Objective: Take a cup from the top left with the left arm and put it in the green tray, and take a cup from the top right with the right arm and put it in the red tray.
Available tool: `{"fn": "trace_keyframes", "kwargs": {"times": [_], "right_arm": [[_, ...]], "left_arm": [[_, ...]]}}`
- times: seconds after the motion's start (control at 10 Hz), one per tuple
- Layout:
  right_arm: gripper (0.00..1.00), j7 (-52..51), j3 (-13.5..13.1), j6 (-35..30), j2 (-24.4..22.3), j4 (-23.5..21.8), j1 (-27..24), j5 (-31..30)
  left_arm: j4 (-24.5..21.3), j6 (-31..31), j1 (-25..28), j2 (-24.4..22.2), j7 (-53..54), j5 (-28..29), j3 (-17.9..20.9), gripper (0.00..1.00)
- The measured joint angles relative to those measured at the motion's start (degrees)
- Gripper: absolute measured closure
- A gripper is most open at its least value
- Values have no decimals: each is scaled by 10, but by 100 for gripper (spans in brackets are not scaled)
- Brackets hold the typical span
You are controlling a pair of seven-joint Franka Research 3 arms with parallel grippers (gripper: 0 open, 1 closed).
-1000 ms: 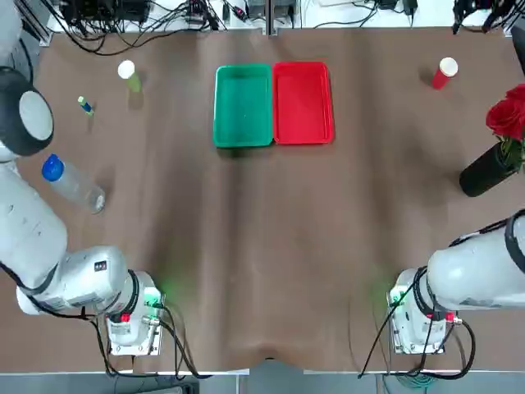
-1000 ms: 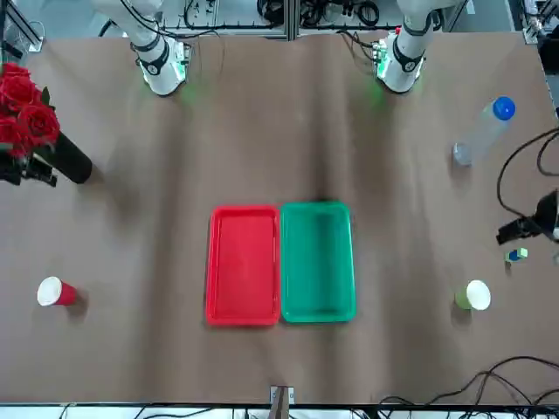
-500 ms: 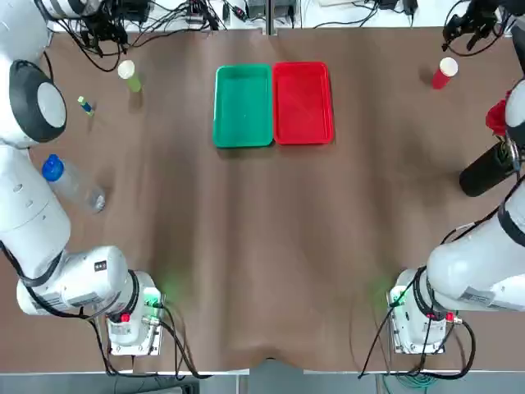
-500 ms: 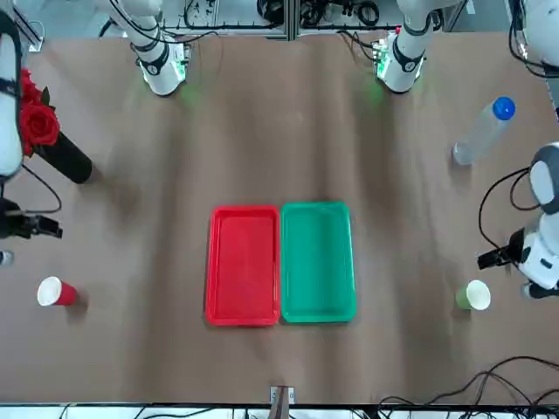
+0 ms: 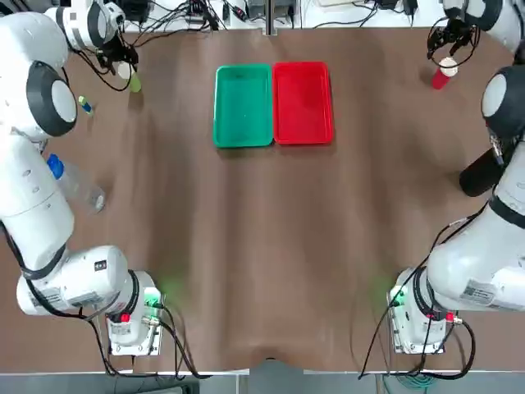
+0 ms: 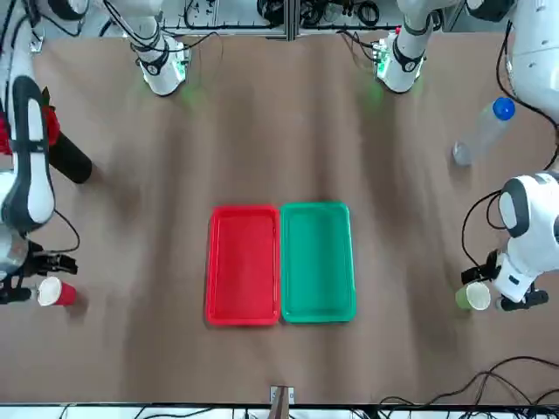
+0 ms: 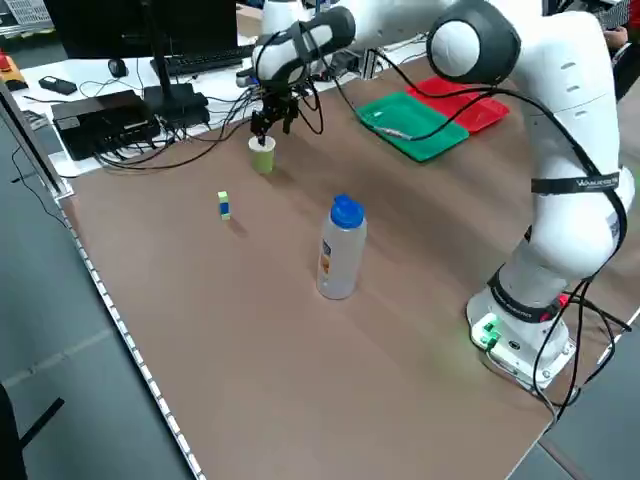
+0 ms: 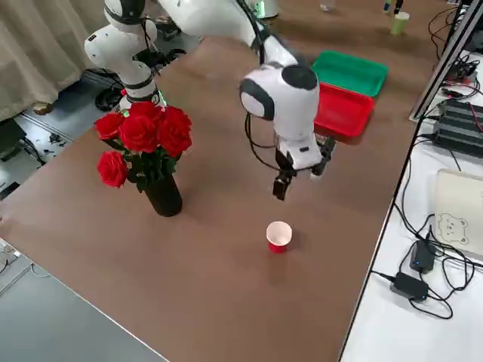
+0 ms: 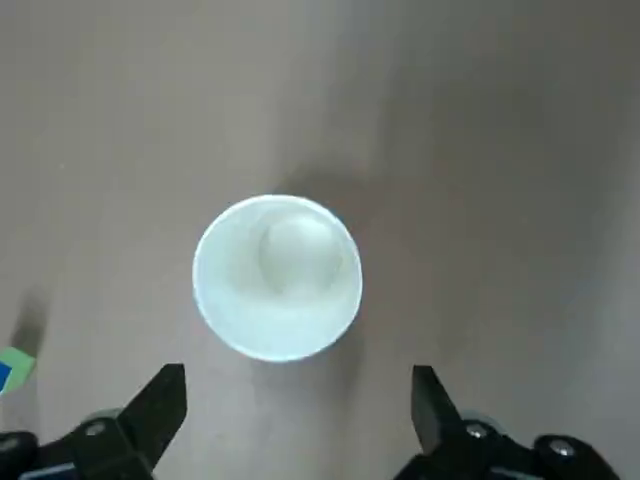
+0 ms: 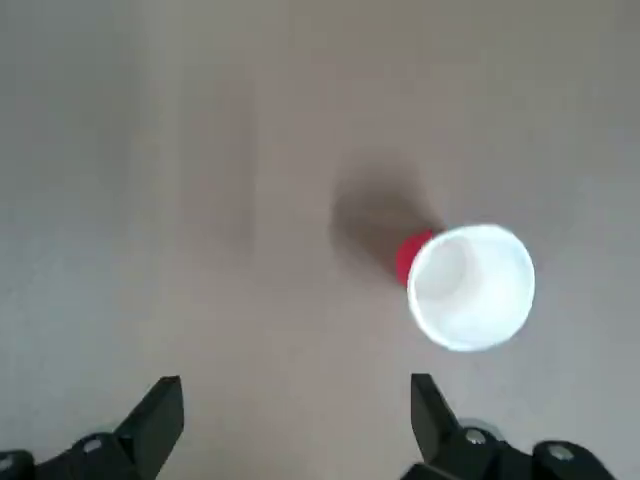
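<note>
The yellow-green cup [image 5: 132,80] stands upright at the top left, its white inside showing in the left wrist view [image 9: 277,277]. My left gripper [image 5: 121,57] hangs open just above it, and the cup lies a little beyond the fingertips [image 9: 160,402], not between them. The red cup [image 5: 441,74] stands at the top right. My right gripper [image 5: 447,43] hovers open over it, with the cup [image 10: 468,285] off to one side of the jaw line. The green tray [image 5: 243,105] and the red tray [image 5: 303,103] lie side by side at the far middle.
A clear blue-capped bottle [image 7: 340,250] lies on the left side, and a small blue-green block [image 7: 224,204] sits near the yellow-green cup. A black vase of red roses [image 8: 147,151] stands at the right edge. Cables run along the far edge.
Both arms have swung in from the table's outer sides and now hover over their cups. The jaws of both stay open and the cups have not moved.
</note>
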Motion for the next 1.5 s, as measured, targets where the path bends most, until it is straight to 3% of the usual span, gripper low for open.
{"fn": "trace_keyframes", "kwargs": {"times": [0.3,0.5,0.7,0.8,1.0,1.1,1.2,1.3,1.5], "right_arm": [[0,-30,-1,50,38,6,-17,2],[0,-37,-1,88,61,6,-18,2],[1,-42,-1,122,83,7,-19,2],[3,-42,-1,127,88,8,-20,2],[13,-43,-1,131,90,8,-20,2],[25,-43,-1,132,91,8,-21,3],[28,-44,-1,133,92,8,-21,3],[46,-44,-1,133,92,8,-21,3],[64,-44,-2,133,93,8,-21,3]], "left_arm": [[0,54,-5,17,1,1,-1,9],[1,61,-5,25,5,3,-1,22],[0,65,-5,36,7,9,-1,44],[1,67,-5,41,7,26,-1,48],[2,69,-5,44,7,40,-1,82],[5,69,-5,43,6,40,-1,96],[9,69,-5,43,4,40,-2,98],[13,69,-5,41,-3,40,-4,98],[29,49,-10,25,-38,40,-12,98]]}}
